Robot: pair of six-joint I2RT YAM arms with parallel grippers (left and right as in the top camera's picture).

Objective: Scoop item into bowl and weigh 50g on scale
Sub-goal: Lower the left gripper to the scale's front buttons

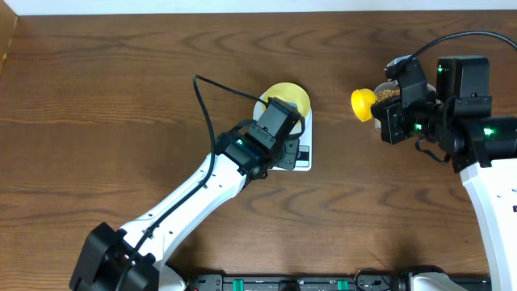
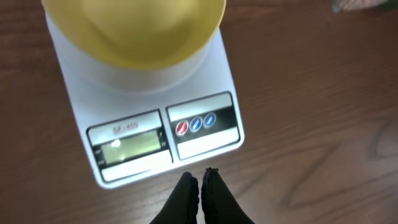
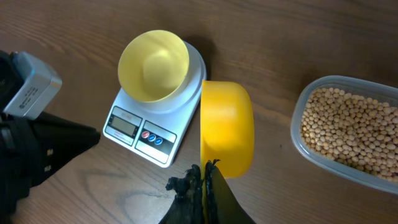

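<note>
The pale-yellow bowl (image 1: 289, 95) (image 2: 134, 31) (image 3: 153, 65) stands empty on the white scale (image 1: 309, 133) (image 2: 143, 134) (image 3: 140, 127), whose display glows but is unreadable. My left gripper (image 2: 200, 177) (image 1: 292, 150) is shut with nothing in it, hovering just in front of the scale's red and blue buttons. My right gripper (image 3: 205, 169) is shut on the handle of the yellow scoop (image 3: 227, 127) (image 1: 363, 103), held above the table right of the scale. I cannot see what is inside the scoop. The item, tan beans (image 3: 351, 127) (image 1: 386, 94), fills a clear tub (image 3: 297, 134) right of the scoop.
The left arm (image 1: 194, 198) reaches diagonally from the front left edge to the scale. The right arm (image 1: 485, 153) covers most of the tub in the overhead view. Bare wooden table (image 1: 105, 105) stretches to the left and back.
</note>
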